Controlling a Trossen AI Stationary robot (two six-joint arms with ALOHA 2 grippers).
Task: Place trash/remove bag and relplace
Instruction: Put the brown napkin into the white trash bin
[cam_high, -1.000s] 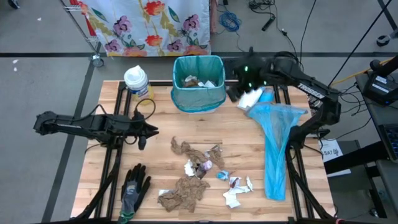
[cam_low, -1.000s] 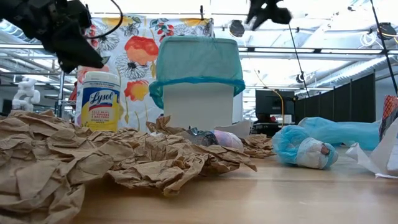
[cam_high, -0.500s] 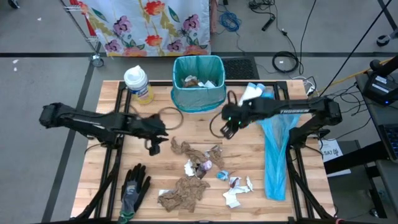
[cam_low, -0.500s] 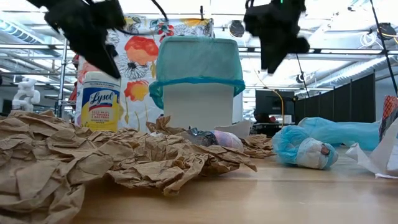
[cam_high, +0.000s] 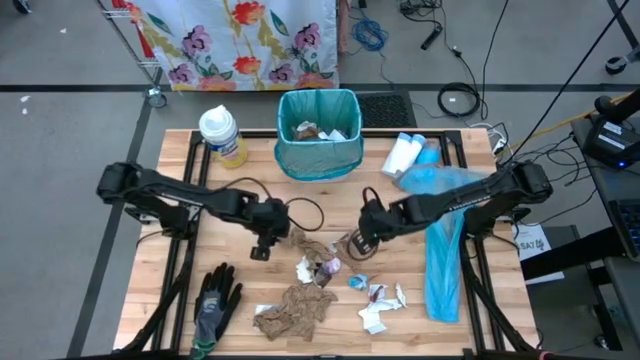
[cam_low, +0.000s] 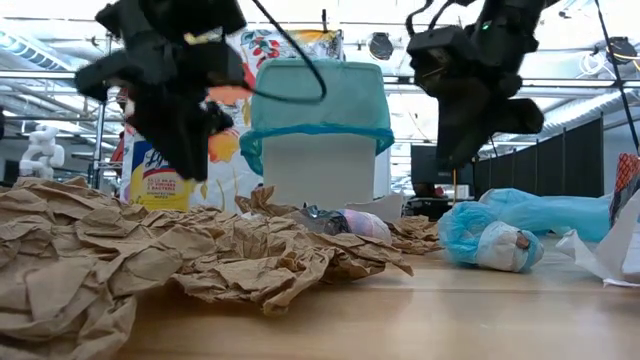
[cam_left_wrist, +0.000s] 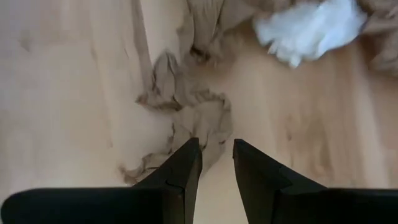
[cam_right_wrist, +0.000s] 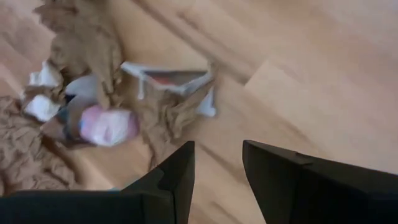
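I'm hovering both hands parted and empty: the left hand (cam_high: 262, 249) is nearest the brown paper towel (cam_high: 297, 238), the right hand (cam_high: 357, 247) beside its other end.

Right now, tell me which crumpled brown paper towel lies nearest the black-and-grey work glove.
The big crumpled brown paper towel at the near edge; the other brown towel lies mid-table.

bin (cam_high: 320, 135) at table (cam_high: 480, 310) back centre; trash (cam_high: 318, 270) in front; glove (cam_high: 215, 305) front left.
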